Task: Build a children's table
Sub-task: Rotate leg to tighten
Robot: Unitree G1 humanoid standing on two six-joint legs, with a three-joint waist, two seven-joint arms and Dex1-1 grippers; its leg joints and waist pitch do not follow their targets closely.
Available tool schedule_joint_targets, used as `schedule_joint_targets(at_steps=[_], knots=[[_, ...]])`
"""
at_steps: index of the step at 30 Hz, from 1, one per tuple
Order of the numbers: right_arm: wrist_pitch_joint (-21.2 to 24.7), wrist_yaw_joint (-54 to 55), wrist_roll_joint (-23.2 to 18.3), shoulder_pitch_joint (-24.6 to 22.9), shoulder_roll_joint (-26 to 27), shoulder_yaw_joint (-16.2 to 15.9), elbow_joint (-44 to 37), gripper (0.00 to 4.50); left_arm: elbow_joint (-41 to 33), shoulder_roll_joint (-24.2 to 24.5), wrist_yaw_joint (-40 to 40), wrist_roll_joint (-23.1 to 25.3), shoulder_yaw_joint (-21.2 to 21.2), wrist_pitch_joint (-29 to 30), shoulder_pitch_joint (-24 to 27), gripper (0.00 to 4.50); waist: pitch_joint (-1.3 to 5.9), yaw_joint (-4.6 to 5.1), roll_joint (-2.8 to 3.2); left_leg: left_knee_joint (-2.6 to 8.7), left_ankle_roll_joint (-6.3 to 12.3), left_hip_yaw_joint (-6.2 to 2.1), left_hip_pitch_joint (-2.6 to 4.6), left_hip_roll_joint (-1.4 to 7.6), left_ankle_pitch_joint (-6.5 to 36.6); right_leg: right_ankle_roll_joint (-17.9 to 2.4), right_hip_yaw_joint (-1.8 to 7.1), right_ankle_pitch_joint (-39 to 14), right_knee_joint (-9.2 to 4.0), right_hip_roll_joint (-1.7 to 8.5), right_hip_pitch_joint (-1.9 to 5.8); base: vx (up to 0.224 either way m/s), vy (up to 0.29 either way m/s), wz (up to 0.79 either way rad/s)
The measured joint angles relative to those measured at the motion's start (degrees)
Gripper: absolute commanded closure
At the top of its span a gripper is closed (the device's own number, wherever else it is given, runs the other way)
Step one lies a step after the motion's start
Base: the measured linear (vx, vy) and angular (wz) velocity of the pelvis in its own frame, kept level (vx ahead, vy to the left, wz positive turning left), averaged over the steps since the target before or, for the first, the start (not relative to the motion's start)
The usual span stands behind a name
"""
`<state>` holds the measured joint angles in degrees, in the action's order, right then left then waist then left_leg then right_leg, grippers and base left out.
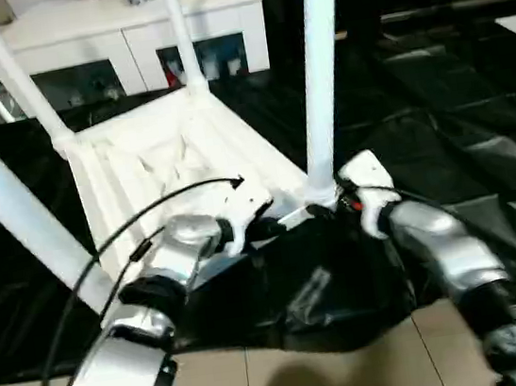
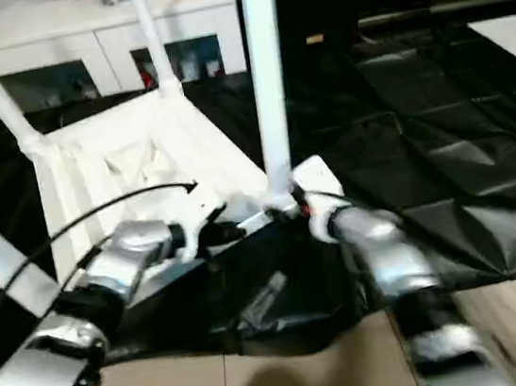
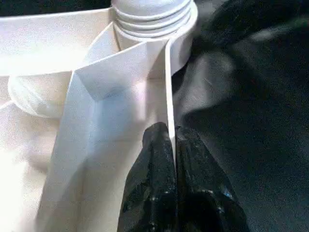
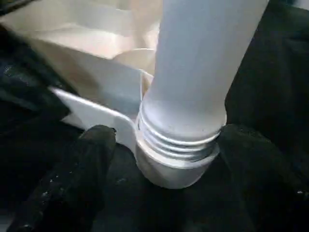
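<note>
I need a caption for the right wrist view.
Open right gripper around the threaded base of a white leg in the tabletop's corner socket.

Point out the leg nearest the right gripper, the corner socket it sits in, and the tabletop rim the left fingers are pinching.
leg (image 4: 203, 63), right wrist view, on its smooth shaft above the threads.
corner socket (image 4: 169, 169), right wrist view, on its outer wall.
tabletop rim (image 3: 168, 87), left wrist view, on the thin edge above the left fingers (image 3: 149, 179).
</note>
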<state>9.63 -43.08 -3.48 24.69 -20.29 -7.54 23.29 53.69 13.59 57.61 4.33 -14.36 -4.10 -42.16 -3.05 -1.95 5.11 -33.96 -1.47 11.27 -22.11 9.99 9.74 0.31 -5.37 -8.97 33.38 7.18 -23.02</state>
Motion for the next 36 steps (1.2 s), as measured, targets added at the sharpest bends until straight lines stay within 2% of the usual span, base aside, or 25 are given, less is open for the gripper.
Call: schedule_joint_targets(at_steps=[3, 7, 9, 14, 26, 36], knots=[[-0.1, -4.2, -1.5, -1.0, -2.3, 0.0, -2.2, 0.73, -2.5, 2.4, 5.6, -0.5, -0.3, -2.4, 2.1, 4.5, -0.01, -0.5, -0.02, 0.07, 0.0, 0.01, -0.06, 0.01, 0.0, 0.0, 0.0, 0.0, 0.01, 0.0, 0.0, 0.0, 0.0, 0.0], [-0.2, -5.8, -2.9, -1.6, -2.7, 0.0, -3.3, 0.73, -3.9, 3.1, 7.3, -0.8, -0.4, -2.7, 2.8, 4.5, -0.03, -0.89, -0.05, 0.01, 0.0, 0.11, -0.11, -0.01, 0.0, -0.1, 0.1, 0.0, 0.0, 0.01, -0.01, 0.0, 0.0, 0.0], [-0.3, -6.2, -3.1, -1.6, -2.9, 0.0, -3.4, 0.7, -4.1, 3.3, 8.2, -1.4, -0.4, -1.9, 2.9, 3.94, -0.03, -1.0, -0.05, 0.01, 0.0, 0.12, -0.11, -0.01, 0.0, -0.1, 0.11, 0.0, -0.01, 0.02, -0.01, 0.0, 0.0, 0.0], [-0.4, -6.1, -2.9, -1.6, -1.6, -0.4, -3.4, 0.7, -4.1, 2.2, 6.7, -2.3, 0.1, -4.1, 2.9, 3.59, -0.06, -1.22, -0.1, 0.01, 0.0, 0.11, -0.16, 0.03, 0.0, -0.4, 0.05, 0.2, 0.03, 0.0, -0.07, 0.0, 0.0, 0.0], [-0.4, -6.2, -2.9, -1.6, -1.4, -1.2, -4.1, 0.7, -2.7, 1.1, 4.6, -1.6, -0.1, -4.8, 2.1, 3.59, -0.06, -1.32, -0.1, 0.0, 0.0, 0.11, -0.18, 0.03, 0.0, -0.4, 0.06, 0.2, 0.02, 0.01, -0.08, 0.0, 0.0, 0.0], [-1.1, -5.9, -2.8, -1.6, -1.4, -1.2, -4.2, 0.7, -2.9, 2.5, 5.7, -0.2, -1.2, -2.6, 1.8, 4.36, -0.06, -0.69, -0.11, 0.01, -0.01, 0.1, -0.11, 0.03, 0.0, -0.1, 0.06, 0.0, 0.02, 0.0, -0.07, 0.0, 0.0, 0.0]])
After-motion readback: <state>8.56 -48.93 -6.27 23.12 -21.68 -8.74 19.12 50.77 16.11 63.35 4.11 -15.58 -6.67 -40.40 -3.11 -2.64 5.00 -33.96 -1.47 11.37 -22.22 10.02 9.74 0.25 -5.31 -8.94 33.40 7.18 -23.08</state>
